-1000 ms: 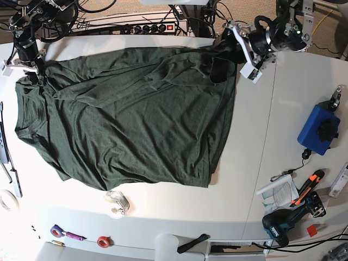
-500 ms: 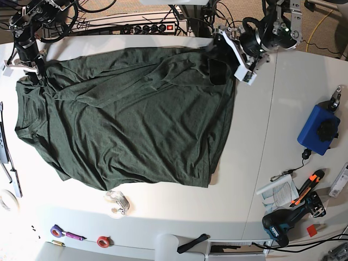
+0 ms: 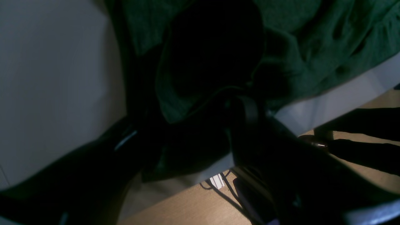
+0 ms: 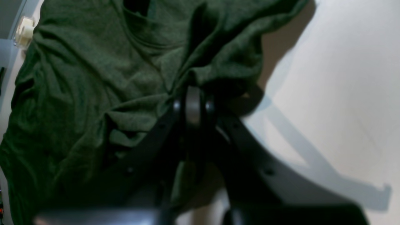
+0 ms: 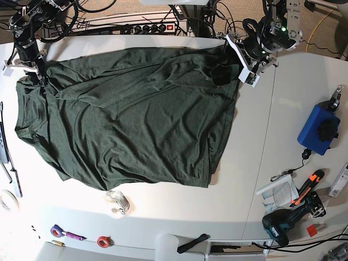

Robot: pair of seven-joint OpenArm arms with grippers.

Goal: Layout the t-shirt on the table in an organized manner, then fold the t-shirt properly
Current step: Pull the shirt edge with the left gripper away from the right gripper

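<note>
Fingers of the right gripper (image 4: 193,93) clamp a bunch of the t-shirt (image 5: 125,119) at the far-left corner; left gripper (image 5: 239,62) sits at the far-right corner, fingers around cloth — whether it grips can't be told. T-shirt lies spread on the table (image 5: 261,179), long axis left-right, far edge just beside the table's far rim — open room near and right.

Tan floor (image 5: 255,8) lies beyond the bench's far edge, where a power strip (image 5: 149,27) and tangled cables (image 5: 98,6) sit. Light is even overhead.
</note>
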